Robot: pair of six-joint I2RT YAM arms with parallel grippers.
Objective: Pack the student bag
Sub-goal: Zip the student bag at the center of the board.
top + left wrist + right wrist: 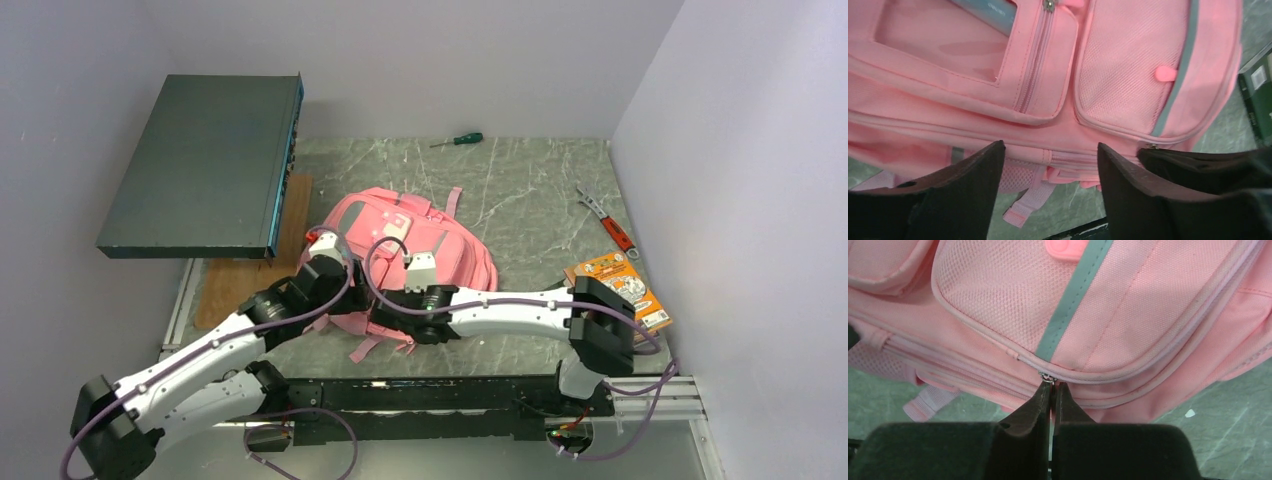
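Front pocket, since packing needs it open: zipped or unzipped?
Zipped: the front pocket has its seam closed, and the right gripper is shut on the zipper pull.

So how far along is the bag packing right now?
Early. Done: nothing obvious; the student bag lies flat, visible zips closed. In hand: the right gripper is shut on the zip pull at the seam of the front pocket, while the left gripper hangs open over the bag's near edge. Left: opening it, and probably loading the orange packet, screwdriver and red-handled tool lying loose on the table.
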